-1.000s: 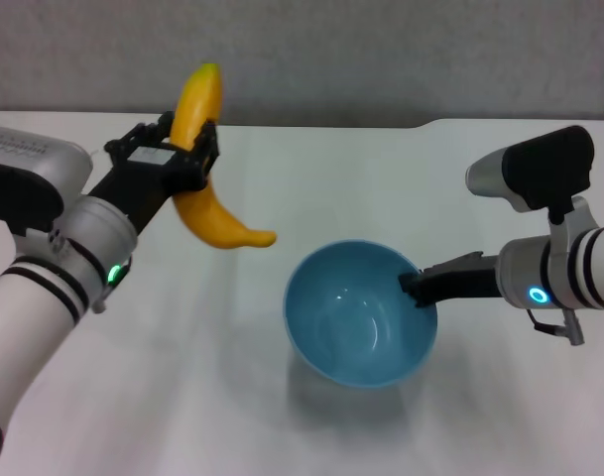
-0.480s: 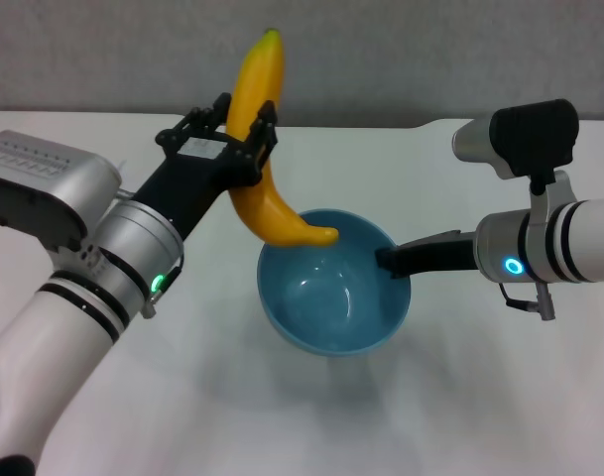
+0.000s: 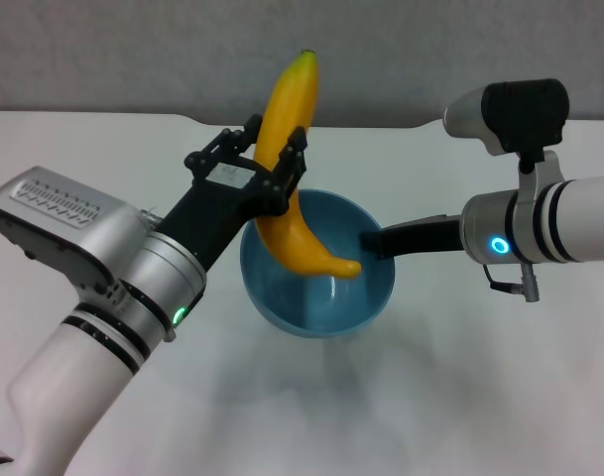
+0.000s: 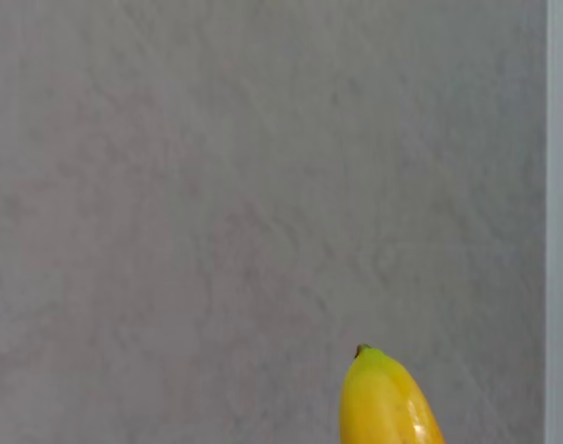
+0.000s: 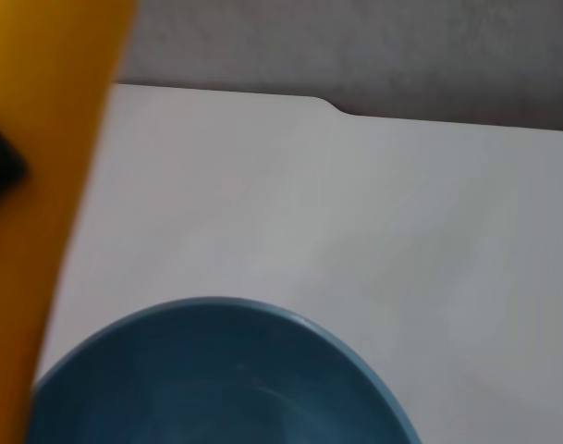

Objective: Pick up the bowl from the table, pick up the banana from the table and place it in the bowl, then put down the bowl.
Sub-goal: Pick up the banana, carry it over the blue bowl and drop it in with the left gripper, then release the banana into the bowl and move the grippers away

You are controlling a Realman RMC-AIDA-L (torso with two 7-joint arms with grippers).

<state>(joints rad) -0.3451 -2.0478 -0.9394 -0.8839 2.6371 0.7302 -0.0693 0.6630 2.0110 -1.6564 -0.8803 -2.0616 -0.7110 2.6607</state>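
Observation:
My left gripper (image 3: 274, 177) is shut on the yellow banana (image 3: 288, 169) around its middle. The banana stands nearly upright, its lower end above the light-blue bowl (image 3: 316, 263) and its upper tip above the table's far edge. Its tip shows in the left wrist view (image 4: 387, 400), and its side fills the edge of the right wrist view (image 5: 50, 185). My right gripper (image 3: 373, 242) is shut on the bowl's right rim and holds the bowl above the white table (image 3: 460, 397). The bowl's rim shows in the right wrist view (image 5: 226, 370).
A shallow notch (image 3: 311, 121) is cut in the table's far edge, with a grey wall (image 3: 133, 50) behind it. The notch also shows in the right wrist view (image 5: 346, 109).
My left gripper has carried the banana right and up, from beside the bowl to over it, with its lower end still above the bowl. My right gripper has moved the bowl left and farther away.

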